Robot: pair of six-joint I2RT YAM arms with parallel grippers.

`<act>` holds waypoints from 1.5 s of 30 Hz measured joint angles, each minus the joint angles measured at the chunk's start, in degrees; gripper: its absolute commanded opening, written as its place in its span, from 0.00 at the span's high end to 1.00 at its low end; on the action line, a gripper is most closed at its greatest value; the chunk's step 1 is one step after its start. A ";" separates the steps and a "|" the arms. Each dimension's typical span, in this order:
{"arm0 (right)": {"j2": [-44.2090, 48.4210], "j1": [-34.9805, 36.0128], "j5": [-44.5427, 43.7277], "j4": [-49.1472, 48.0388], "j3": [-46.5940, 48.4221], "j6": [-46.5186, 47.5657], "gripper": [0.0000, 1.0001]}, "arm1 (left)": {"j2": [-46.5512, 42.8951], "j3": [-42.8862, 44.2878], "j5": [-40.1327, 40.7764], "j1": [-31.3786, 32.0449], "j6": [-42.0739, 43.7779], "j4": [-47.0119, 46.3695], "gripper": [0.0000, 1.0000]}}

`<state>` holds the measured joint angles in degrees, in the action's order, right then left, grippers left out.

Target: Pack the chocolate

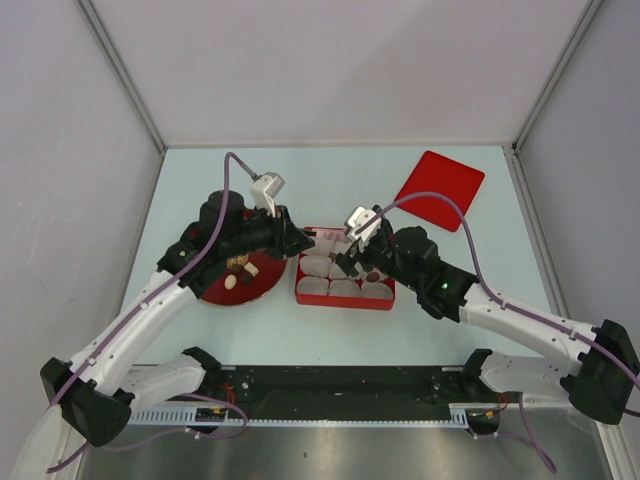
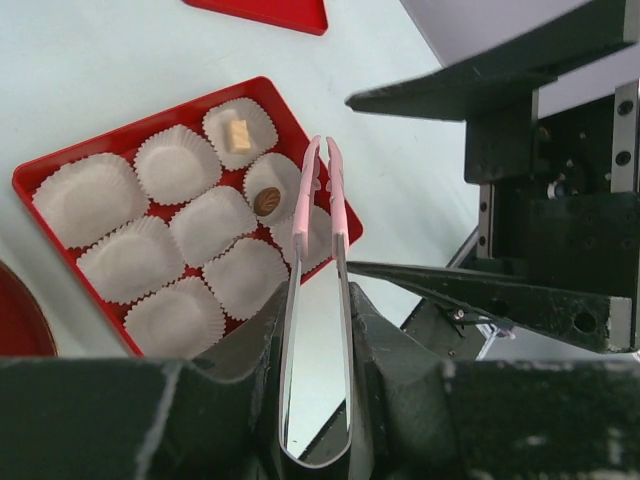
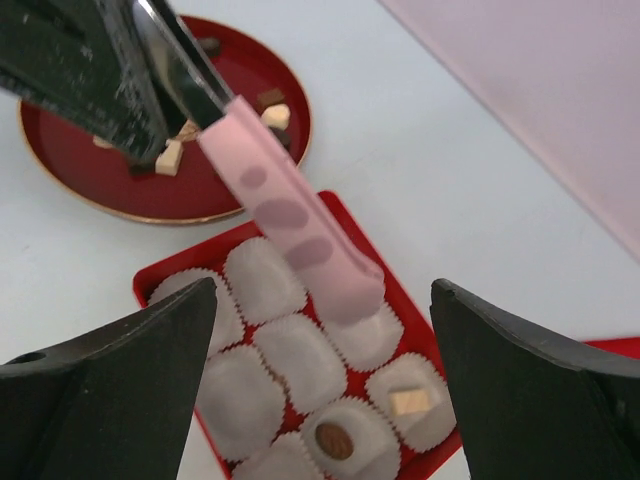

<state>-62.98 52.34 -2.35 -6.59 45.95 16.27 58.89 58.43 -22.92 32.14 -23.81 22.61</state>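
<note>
Far left, the red plate (image 3: pixel 240 175) carries the loose chocolate (image 1: pixel 238 272), a small heap of dark and cream pieces waiting to go. Above it, the left pincer (image 1: pixel 298 241) is clamped on the tongs (image 2: pixel 317 300), gripping the steel legs low down. The pink tips reach out over the box with only a sliver between them and nothing caught there.

Next along sits the red box (image 1: pixel 340 304), lined with white paper cups (image 2: pixel 210 225). Two are filled, a cream piece (image 2: pixel 237 133) and a brown round piece (image 2: pixel 266 201) in neighbouring cups, and the rest show only paper.

Right of that, the right pincer (image 1: pixel 352 260) hangs over the box, jaws spread wide, carrying nothing. Beyond it a flat red square (image 1: pixel 440 190), likely the lid, lies on the tabletop (image 1: pixel 250 180).

Now the handling. These sweets look feather-light and firm but smooth, so thin tips could skid off or flick one away. Squeeze too hard and a corner may chip or the surface scuff. Best bet is to take cubes across two flat opposite faces and rounded ones across the widest middle. Use gentle pressure, one piece at a time, starting at the edge of the heap where the tips can get around it
</note>
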 measured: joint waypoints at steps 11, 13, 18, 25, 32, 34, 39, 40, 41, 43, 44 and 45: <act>-4.50 0.07 0.02 -2.99 3.37 5.35 0.41 | 0.39 0.94 -1.57 0.72 0.37 -0.26 0.82; -4.92 0.11 0.28 -2.99 3.37 5.79 0.49 | 0.39 1.20 -1.77 0.74 0.35 -0.31 0.82; -5.27 0.11 0.63 -2.62 3.69 6.84 0.65 | 0.39 1.36 -2.01 0.74 0.31 -0.81 0.82; -5.60 1.49 3.78 0.35 4.55 9.84 1.00 | 0.48 1.97 -1.42 0.72 0.02 -2.14 0.64; -4.96 1.55 2.49 1.95 6.40 11.13 1.00 | 1.01 7.82 0.74 0.48 2.93 5.11 0.44; -4.63 1.53 1.25 2.51 6.47 11.85 1.00 | 1.03 10.05 0.81 -0.07 3.69 7.23 0.39; -4.17 1.62 -0.42 4.39 6.47 13.16 1.00 | 1.11 15.82 1.97 -2.05 6.51 12.24 0.23; -4.07 1.70 -0.70 4.85 6.47 13.40 1.00 | 1.29 17.18 2.51 -2.34 7.41 13.70 0.21; -4.00 1.73 -0.96 5.20 6.47 13.64 1.00 | 1.49 18.10 3.06 -2.40 7.98 14.71 0.20; -3.85 1.99 -1.84 6.03 6.47 14.29 1.00 | 2.45 20.96 4.33 -2.56 9.57 17.90 0.17; -3.80 2.16 -2.05 6.21 6.47 14.56 1.00 | 3.21 22.64 5.07 -2.54 10.58 19.74 0.17; -3.78 2.49 -2.54 6.36 6.47 15.04 1.00 | 4.07 24.39 5.81 -2.54 11.45 21.42 0.16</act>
<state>-66.76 54.83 -4.89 -0.23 52.42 31.31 62.96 82.83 -17.10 29.61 -12.36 44.03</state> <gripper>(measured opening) 0.273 0.824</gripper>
